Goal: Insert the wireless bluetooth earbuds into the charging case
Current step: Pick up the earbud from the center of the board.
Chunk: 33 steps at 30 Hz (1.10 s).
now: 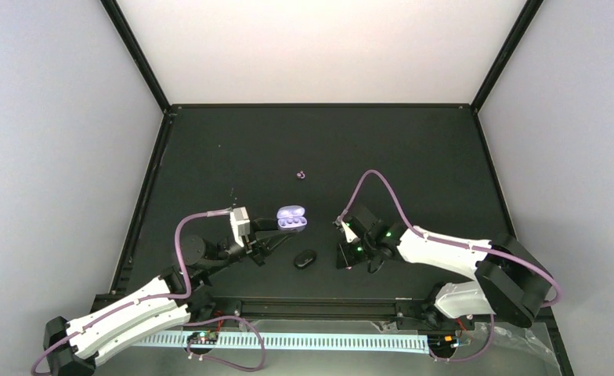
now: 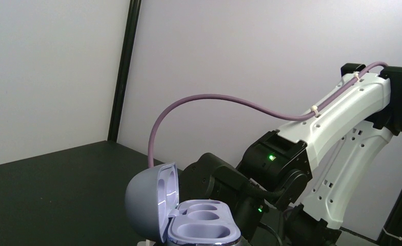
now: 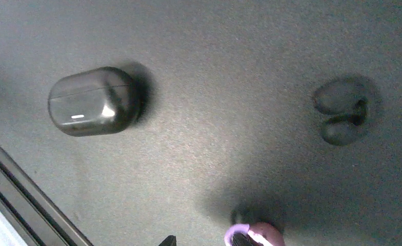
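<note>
The lilac charging case [image 1: 292, 218] has its lid [image 2: 147, 200] standing open, and both wells [image 2: 205, 225] hold nothing. My left gripper [image 1: 276, 229] is shut on its base; its fingers lie below the left wrist view's edge. One pinkish-purple earbud [image 1: 303, 174] lies on the mat behind the case. Another pinkish-purple earbud [image 3: 255, 234] sits at the bottom edge of the right wrist view, against one side of my right gripper [image 3: 204, 241]. The other dark fingertip [image 3: 168, 240] stands apart from it. Whether that earbud is pinched does not show.
A closed black case [image 3: 93, 101] lies on the mat between the two grippers, seen from above as the black case [image 1: 305, 258]. A black earbud [image 3: 342, 110] lies behind my right gripper. The right arm [image 2: 342, 133] is to the right of the lilac case.
</note>
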Tool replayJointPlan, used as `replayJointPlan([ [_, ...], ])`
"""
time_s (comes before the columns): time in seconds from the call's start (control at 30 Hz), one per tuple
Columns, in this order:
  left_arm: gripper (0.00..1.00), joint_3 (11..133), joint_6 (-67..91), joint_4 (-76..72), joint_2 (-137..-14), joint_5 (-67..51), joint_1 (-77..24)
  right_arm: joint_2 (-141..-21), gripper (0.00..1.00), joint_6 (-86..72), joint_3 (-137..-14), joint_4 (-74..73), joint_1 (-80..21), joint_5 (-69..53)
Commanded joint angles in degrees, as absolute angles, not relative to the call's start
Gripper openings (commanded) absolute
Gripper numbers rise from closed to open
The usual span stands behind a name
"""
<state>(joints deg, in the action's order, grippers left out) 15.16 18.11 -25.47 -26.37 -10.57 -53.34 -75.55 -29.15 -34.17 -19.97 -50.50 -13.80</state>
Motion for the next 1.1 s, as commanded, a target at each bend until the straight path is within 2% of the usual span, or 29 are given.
replayJointPlan([
  [0.0, 0.02, 15.21, 17.41, -25.84, -26.68, -11.33, -53.53, -75.0, 0.28, -29.98, -33.03, -20.33, -51.13, -11.03],
  [0.27, 0.01, 14.94, 17.62, -26.02, -26.91, -11.49, -53.53, -75.73, 0.29, -30.03, -32.36, -21.27, -52.04, -9.19],
  [0.5, 0.02, 14.81, 17.75, -26.71, -27.55, -11.47, -53.53, -75.97, 0.28, -30.62, -32.28, -24.81, -53.98, -2.95],
  [0.7, 0.02, 14.72, 17.78, -26.98, -27.43, -12.04, -53.53, -66.25, 0.31, -32.41, -32.93, -24.09, -55.23, -2.44],
  [0.87, 0.02, 14.68, 17.86, -27.5, -27.51, -12.36, -53.53, -63.58, 0.32, -34.16, -35.23, -27.14, -55.19, 0.7],
  [1.07, 0.01, 14.46, 18.07, -26.9, -26.67, -12.71, -53.53, -67.32, 0.27, -32.2, -35.68, -31.34, -54.61, 3.95],
])
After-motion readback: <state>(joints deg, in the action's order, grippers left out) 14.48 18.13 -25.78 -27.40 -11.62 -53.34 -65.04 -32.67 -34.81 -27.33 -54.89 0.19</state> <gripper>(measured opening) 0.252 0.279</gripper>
